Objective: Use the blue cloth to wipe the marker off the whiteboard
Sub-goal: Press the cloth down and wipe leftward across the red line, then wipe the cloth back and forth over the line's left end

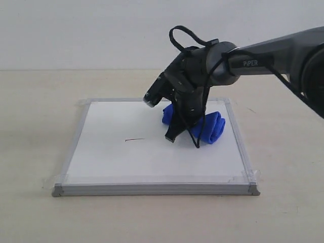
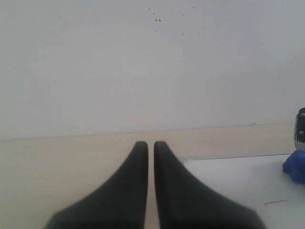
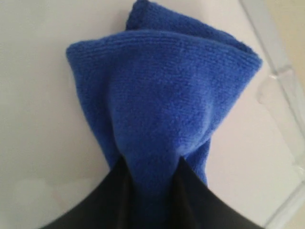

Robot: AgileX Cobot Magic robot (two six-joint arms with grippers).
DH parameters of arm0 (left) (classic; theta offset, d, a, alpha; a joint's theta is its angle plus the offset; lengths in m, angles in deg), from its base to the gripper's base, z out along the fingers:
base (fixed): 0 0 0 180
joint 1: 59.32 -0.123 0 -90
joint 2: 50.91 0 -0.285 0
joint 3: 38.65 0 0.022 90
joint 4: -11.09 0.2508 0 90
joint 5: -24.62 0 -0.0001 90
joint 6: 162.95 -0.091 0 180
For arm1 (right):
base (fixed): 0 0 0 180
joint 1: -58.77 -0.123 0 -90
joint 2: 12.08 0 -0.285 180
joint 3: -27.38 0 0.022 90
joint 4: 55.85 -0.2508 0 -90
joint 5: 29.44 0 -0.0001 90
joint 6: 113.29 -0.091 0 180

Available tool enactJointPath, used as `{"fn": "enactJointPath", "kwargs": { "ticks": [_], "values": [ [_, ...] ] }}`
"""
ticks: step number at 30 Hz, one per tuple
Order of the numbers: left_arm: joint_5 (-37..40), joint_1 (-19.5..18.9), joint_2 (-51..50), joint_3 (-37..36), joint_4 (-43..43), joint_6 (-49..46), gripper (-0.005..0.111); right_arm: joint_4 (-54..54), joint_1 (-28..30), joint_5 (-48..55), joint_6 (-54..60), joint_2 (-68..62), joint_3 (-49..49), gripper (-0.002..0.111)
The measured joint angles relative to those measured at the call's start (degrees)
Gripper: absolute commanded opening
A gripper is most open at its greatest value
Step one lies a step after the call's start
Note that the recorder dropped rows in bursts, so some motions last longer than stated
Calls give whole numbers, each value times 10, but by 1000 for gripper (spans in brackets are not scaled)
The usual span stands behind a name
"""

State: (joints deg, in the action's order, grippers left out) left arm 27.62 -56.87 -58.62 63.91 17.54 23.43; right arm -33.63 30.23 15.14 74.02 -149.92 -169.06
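The whiteboard (image 1: 126, 162) lies flat on the table, silver-framed with taped corners. A short dark red marker line (image 1: 134, 139) crosses its middle left; it also shows as the marker line (image 2: 276, 202) in the left wrist view. The blue cloth (image 1: 212, 126) sits bunched on the board's right half. My right gripper (image 1: 183, 137) is shut on the blue cloth (image 3: 162, 95), which bulges out between its black fingers (image 3: 198, 200). The cloth is to the right of the line, apart from it. My left gripper (image 2: 150, 145) is shut and empty, off the board's edge.
The beige table (image 1: 30, 126) surrounds the board, with a pale wall behind. The right arm (image 1: 273, 55) reaches in from the right above the board's back right corner. The board's frame edge (image 3: 281, 62) runs close past the cloth.
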Motion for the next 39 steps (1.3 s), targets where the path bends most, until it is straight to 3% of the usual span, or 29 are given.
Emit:
{"fn": "enactJointPath", "kwargs": {
  "ticks": [6,10,13,23,27,39],
  "values": [
    [0,0,0,0,0,0,4,-210,-77,9,195,8,-15,0],
    [0,0,0,0,0,0,4,-288,-115,21,236,-4,-55,0],
    [0,0,0,0,0,0,4,-275,-120,34,202,-18,-84,0],
    [0,0,0,0,0,0,4,-107,-28,31,11,-66,-160,0],
    [0,0,0,0,0,0,4,-70,-20,41,-19,-76,-182,0],
    [0,0,0,0,0,0,4,-287,-101,92,208,-76,-202,0]
  ]
}}
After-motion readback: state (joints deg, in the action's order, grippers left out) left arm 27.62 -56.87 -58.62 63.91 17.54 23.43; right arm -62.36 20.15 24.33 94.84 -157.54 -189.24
